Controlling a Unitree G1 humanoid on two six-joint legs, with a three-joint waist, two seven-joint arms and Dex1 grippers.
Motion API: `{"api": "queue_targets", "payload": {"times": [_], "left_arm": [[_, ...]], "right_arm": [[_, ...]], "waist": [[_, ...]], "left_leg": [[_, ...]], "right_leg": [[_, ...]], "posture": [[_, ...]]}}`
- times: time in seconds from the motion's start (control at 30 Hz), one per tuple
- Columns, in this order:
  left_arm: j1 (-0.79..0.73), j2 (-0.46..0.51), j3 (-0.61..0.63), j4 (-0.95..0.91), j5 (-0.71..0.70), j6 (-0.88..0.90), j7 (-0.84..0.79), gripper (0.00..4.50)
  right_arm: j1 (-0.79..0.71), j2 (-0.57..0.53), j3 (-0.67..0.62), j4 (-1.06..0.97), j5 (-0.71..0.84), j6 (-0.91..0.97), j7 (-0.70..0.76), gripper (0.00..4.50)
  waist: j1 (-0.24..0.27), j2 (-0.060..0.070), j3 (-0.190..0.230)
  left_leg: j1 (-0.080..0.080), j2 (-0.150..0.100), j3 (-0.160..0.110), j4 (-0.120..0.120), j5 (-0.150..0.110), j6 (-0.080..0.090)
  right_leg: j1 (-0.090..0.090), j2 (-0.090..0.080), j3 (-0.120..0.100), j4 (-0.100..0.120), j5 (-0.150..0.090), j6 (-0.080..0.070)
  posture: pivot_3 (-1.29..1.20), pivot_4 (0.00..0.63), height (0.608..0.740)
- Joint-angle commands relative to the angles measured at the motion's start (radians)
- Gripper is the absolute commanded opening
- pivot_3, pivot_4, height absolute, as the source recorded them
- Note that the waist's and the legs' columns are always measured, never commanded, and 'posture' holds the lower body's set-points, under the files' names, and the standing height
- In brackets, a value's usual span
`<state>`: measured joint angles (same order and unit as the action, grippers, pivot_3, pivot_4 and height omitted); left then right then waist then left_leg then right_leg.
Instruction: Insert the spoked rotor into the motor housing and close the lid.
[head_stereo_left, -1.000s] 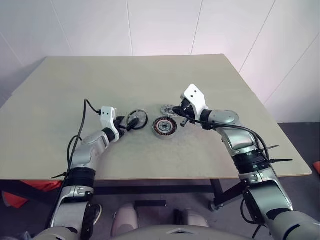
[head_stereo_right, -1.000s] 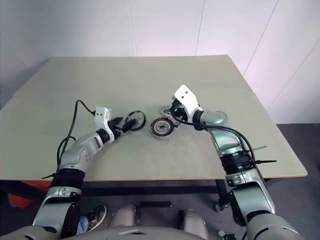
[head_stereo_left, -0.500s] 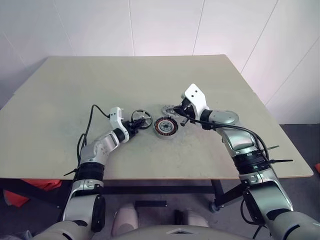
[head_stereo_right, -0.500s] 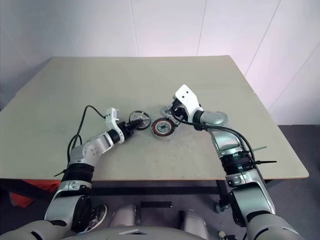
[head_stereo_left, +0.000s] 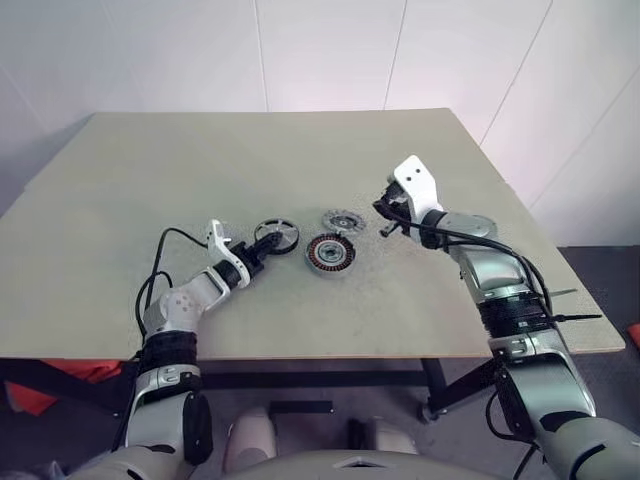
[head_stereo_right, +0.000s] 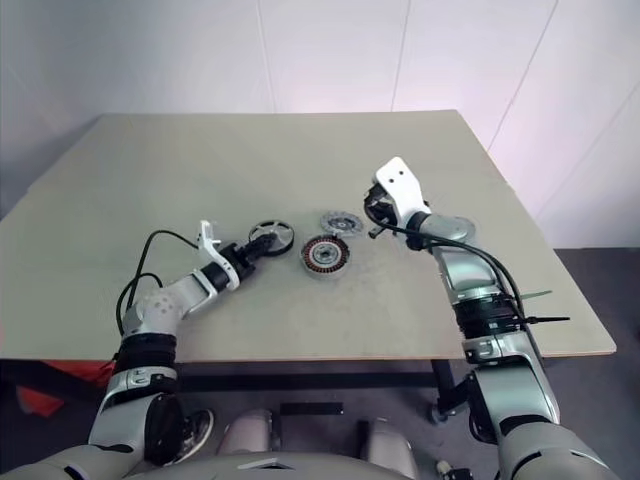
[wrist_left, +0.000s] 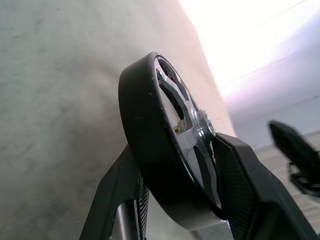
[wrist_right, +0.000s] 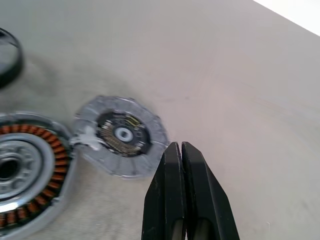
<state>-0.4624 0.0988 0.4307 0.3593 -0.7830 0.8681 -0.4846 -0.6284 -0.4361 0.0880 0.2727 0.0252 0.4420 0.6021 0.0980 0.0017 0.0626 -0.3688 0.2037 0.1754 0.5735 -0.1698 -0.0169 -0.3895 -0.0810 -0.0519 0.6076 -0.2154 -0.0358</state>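
- Two black fingers of the left gripper pinch the spoked rotor by its rim, at nine o'clock of the motor housing.
- Right gripper, pressed together, hovers beside the lid.
- Risk: tilted rotor could jam on entry.

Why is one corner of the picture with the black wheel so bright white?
In the left wrist view, strong light behind the table washes that corner out, while the spoked rotor stays dark. In the right wrist view, the far corner glares too, and the lid looks slightly soft.
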Motion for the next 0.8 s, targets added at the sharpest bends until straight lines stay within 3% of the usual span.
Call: {"api": "queue_targets", "payload": {"times": [0.03,0.3,0.43,0.8], "left_arm": [[-0.029,-0.03,0.032,-0.064,-0.126,0.076,-0.001,1.57],[-0.104,-0.108,-0.085,-0.048,-0.146,0.167,-0.024,1.57],[-0.134,-0.099,-0.15,0.045,-0.074,0.117,-0.055,1.57],[-0.143,-0.061,-0.174,0.14,-0.003,0.084,-0.1,1.57]], "right_arm": [[-0.033,-0.033,-0.038,0.026,-0.019,-0.027,-0.04,0.0],[-0.027,-0.06,-0.041,0.061,-0.041,-0.029,-0.089,0.0],[-0.012,-0.068,-0.047,0.042,-0.04,-0.022,-0.101,0.0],[0.004,-0.071,-0.057,0.029,-0.036,-0.012,-0.119,0.0]], "waist": [[0.001,0.0,0.0],[0.001,0.0,0.0],[-0.002,0.0,0.0],[0.0,0.0,0.0]], "left_leg": [[0.0,0.0,0.0,0.0,0.0,0.0],[0.0,0.0,0.001,0.0,0.0,0.0],[0.0,0.0,0.001,0.0,0.0,0.0],[-0.001,0.0,0.001,0.0,0.0,0.0]], "right_leg": [[0.0,0.0,0.0,0.0,0.0,0.0],[0.0,0.0,0.0,0.0,0.0,0.0],[0.0,0.0,0.0,0.0,0.0,0.0],[0.0,0.0,0.0,-0.001,0.0,0.0]], "posture": [[0.0,0.0,0.74],[0.0,0.0,0.74],[0.0,0.0,0.74],[0.0,0.0,0.74]]}}
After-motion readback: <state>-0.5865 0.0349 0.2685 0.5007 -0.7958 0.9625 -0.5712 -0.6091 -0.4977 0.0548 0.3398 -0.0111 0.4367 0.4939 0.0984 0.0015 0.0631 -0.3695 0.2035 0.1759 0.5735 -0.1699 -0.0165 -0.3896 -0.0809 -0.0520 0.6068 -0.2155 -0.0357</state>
